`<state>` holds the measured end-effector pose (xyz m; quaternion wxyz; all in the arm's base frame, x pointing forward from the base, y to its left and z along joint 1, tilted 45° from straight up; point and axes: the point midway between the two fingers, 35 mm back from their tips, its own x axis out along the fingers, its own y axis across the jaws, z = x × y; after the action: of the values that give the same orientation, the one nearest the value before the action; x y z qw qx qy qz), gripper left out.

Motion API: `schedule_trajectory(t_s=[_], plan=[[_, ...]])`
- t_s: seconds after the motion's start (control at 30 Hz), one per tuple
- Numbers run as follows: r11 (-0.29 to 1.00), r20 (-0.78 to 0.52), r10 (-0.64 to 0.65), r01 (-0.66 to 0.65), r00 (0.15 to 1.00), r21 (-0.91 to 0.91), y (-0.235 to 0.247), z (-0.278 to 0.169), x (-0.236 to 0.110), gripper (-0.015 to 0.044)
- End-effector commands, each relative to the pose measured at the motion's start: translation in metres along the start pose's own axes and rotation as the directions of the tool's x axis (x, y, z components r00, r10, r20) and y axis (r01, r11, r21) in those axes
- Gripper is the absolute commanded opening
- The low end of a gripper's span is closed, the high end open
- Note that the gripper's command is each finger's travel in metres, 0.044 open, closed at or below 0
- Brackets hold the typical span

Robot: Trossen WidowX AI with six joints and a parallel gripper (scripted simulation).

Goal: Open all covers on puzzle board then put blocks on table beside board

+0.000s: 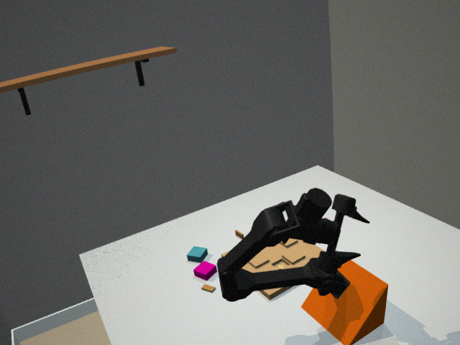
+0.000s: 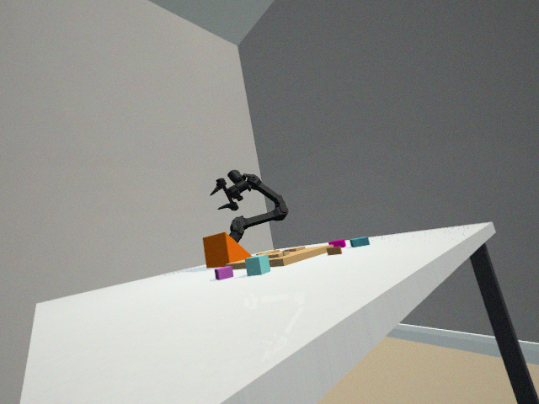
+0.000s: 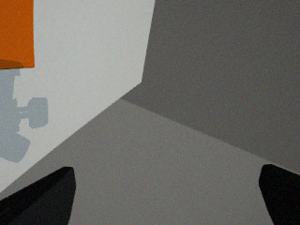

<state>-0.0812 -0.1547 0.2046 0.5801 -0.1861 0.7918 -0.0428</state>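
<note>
The tan puzzle board (image 1: 271,295) (image 2: 300,257) lies on the table, partly hidden by the arm. Thin raised tan pieces, including one plate (image 1: 259,262) and another plate (image 1: 294,258), show on it; how far covers stand open cannot be told. A small pale yellow patch (image 1: 281,267) shows between them. A dark teal block (image 1: 196,254) (image 2: 360,241) and a magenta block (image 1: 205,270) (image 2: 337,242) rest beside the board. A purple block (image 2: 224,273) and a light teal block (image 2: 258,265) rest at its other side. My gripper (image 1: 364,238) (image 2: 214,201) (image 3: 172,178) is open and empty, raised high beyond the board.
An orange wedge (image 1: 348,297) (image 2: 215,250) (image 3: 16,33) stands close to the board, below the gripper. A small tan piece (image 1: 208,287) lies near the magenta block; another tan piece (image 1: 238,233) is at the board's far side. A wall shelf (image 1: 93,65) is at the back.
</note>
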Motion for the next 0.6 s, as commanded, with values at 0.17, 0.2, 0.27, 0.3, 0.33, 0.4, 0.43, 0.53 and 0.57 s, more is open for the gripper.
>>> schedule_trajectory(t_s=[0.17, 0.2, 0.27, 0.3, 0.33, 0.4, 0.43, 0.53, 0.57], plan=[[1.000, 0.067, -0.017, 0.017, 0.998, -0.001, -0.014, 0.014, 0.005, 0.0242], [1.000, 0.082, -0.020, 0.020, 0.996, -0.002, -0.017, 0.017, 0.006, 0.0216], [1.000, 0.112, -0.024, 0.025, 0.993, -0.002, -0.023, 0.024, 0.008, 0.0164], [1.000, 0.127, -0.026, 0.026, 0.992, -0.002, -0.026, 0.028, 0.009, 0.0137], [1.000, 0.143, -0.027, 0.028, 0.989, -0.001, -0.029, 0.032, 0.010, 0.0111], [1.000, 0.173, -0.029, 0.030, 0.984, 0.000, -0.035, 0.040, 0.012, 0.0059], [1.000, 0.189, -0.030, 0.030, 0.982, 0.001, -0.037, 0.044, 0.012, 0.0032], [1.000, 0.234, -0.028, 0.028, 0.972, 0.003, -0.045, 0.056, 0.014, 0.0000], [1.000, 0.249, -0.027, 0.027, 0.968, 0.003, -0.047, 0.061, 0.014, 0.0000]])
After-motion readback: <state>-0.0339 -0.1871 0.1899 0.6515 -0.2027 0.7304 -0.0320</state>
